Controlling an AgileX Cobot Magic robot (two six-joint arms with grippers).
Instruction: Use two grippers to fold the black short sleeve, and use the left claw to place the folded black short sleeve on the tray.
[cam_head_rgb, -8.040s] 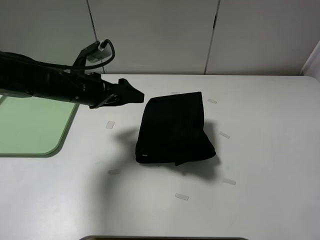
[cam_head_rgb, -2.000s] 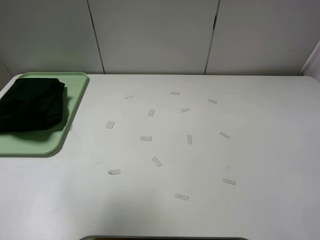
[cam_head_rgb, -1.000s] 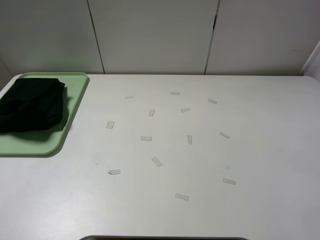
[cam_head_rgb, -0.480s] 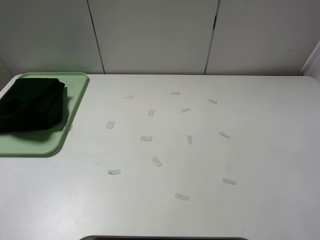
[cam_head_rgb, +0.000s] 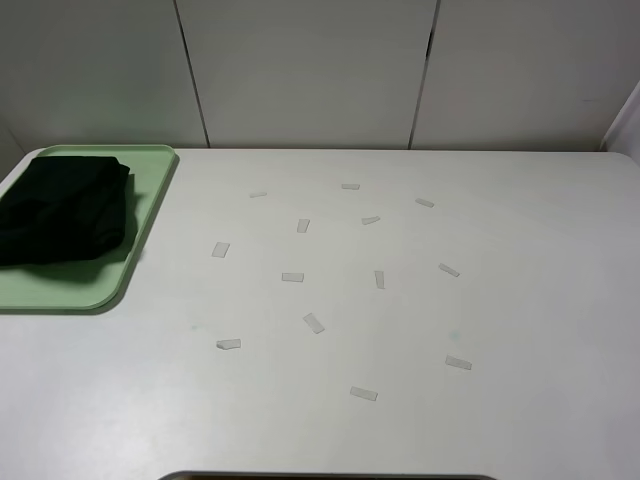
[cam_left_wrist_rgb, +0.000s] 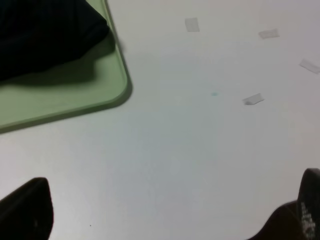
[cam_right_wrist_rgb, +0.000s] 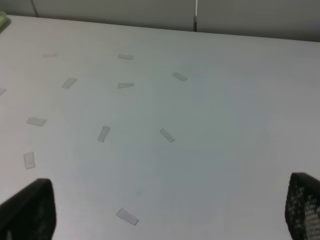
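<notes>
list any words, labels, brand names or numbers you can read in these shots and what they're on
None: no readable text in any view.
The black short sleeve on the tray shows no print or legible tag.
The tape strips on the table are blank.
The wall panels carry no signs.
The left gripper's fingers and the right gripper's fingers show no marking; a textured patch at the edge is too blurred to read.

both grippers (cam_left_wrist_rgb: 165, 210) (cam_right_wrist_rgb: 170, 210) — jaws wide apart
</notes>
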